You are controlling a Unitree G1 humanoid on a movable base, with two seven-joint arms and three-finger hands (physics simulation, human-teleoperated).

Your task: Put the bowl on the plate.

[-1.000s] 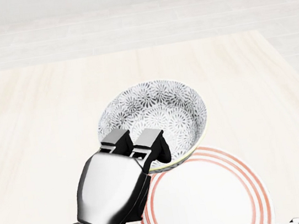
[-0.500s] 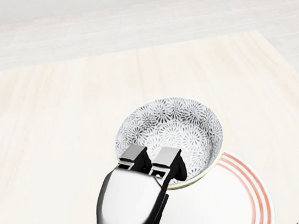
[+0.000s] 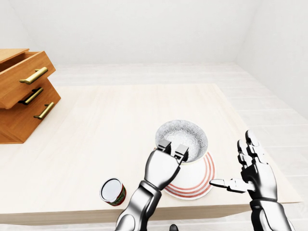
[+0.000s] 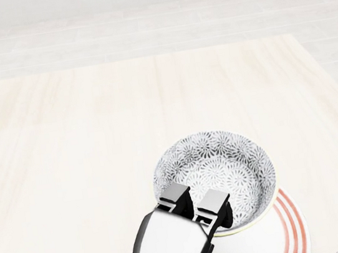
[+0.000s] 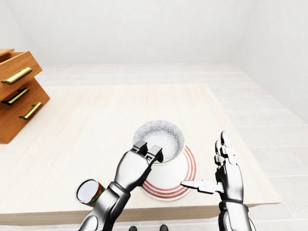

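At your left-eye view's left, a brown wooden drawer chest [image 3: 24, 96] is sitting on the pale wooden table [image 3: 106, 120], a red-and-green can [image 3: 113, 191] lying lower down.

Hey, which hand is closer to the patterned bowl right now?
Left. The left hand grips the patterned bowl by its rim, fingers hooked over the lower-left edge in the left-eye view. The right hand stands open to the right, apart from it.

The head view hangs close over the table [image 4: 65, 147], pitched steeply down, with the bowl [image 4: 224, 163] and plate [image 4: 279, 237] crowded at five o'clock. Both eye views stand farther off and look down less steeply, taking in the whole tabletop and a drawer chest [image 3: 24, 91] at nine o'clock. All three share the bowl and plate.
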